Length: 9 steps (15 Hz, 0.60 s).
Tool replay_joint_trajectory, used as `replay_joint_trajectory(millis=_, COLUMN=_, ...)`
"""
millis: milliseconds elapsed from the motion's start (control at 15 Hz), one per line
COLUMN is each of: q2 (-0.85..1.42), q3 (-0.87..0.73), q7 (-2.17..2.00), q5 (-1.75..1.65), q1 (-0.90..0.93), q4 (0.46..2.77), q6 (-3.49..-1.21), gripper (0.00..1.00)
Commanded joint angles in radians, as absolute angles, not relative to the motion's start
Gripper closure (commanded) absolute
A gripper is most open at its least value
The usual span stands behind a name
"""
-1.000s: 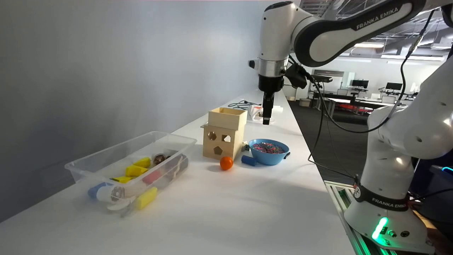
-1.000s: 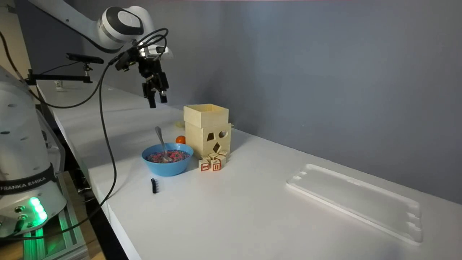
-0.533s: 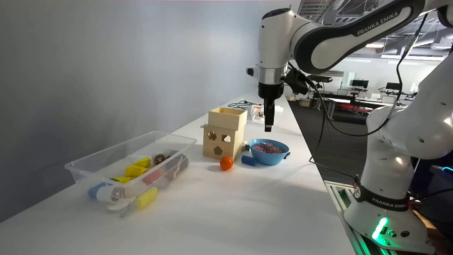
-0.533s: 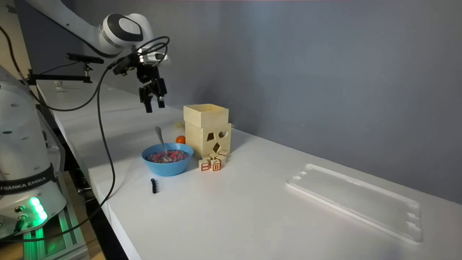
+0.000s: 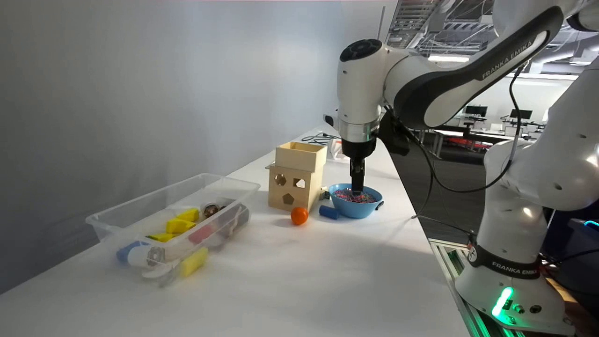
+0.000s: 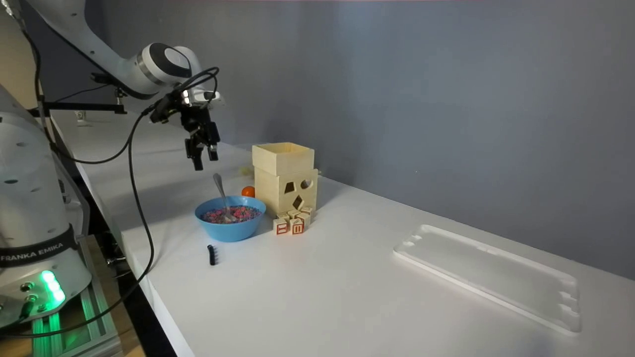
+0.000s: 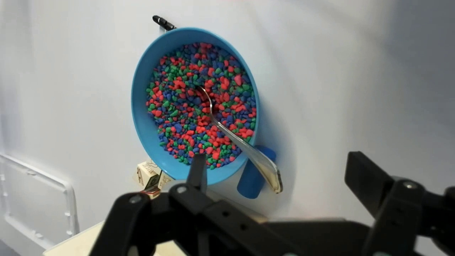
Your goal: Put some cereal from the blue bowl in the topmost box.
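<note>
The blue bowl [image 7: 142, 117] stands on the table, filled with cereal [image 7: 185, 106], small red, green and blue bits. A metal spoon [image 6: 219, 184] leans in it, its handle [image 7: 256, 156] sticking out over the rim. The topmost box [image 5: 299, 158], plain tan and open on top, sits on a tan box with shaped holes [image 6: 270, 192] beside the bowl. My gripper [image 6: 206, 164] hangs pointing down, above the spoon's handle end and apart from it. In the wrist view the gripper [image 7: 278, 158] is open, nothing held, with the handle end showing between its fingers.
Beside the bowl lie a blue cylinder [image 7: 251, 179], an orange ball [image 5: 299, 215], lettered blocks [image 6: 292, 221] and a small black piece [image 6: 212, 255]. A clear tub of toys [image 5: 173, 215] and a clear lid [image 6: 488, 277] rest farther off. A wall [image 6: 421, 124] runs behind.
The arm has come down, bringing my gripper lower toward the bowl and spoon handle. Its fingers have stayed apart. Bowl, spoon and boxes have not moved.
</note>
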State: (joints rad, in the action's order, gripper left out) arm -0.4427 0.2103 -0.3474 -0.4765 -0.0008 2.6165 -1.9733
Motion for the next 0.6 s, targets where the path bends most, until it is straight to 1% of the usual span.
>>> replay_joint_trajectory(millis=0, q2=-0.384, q3=0.223, q7=-0.419, q5=-0.555, q1=-0.005, q4=2.61, q6=-2.03, gripper=0.0)
replay_joint_trajectory(millis=533, q2=-0.293, q3=0.204, q7=-0.433, q5=-0.625, q1=-0.012, q4=2.593, q6=-2.074, gripper=0.0)
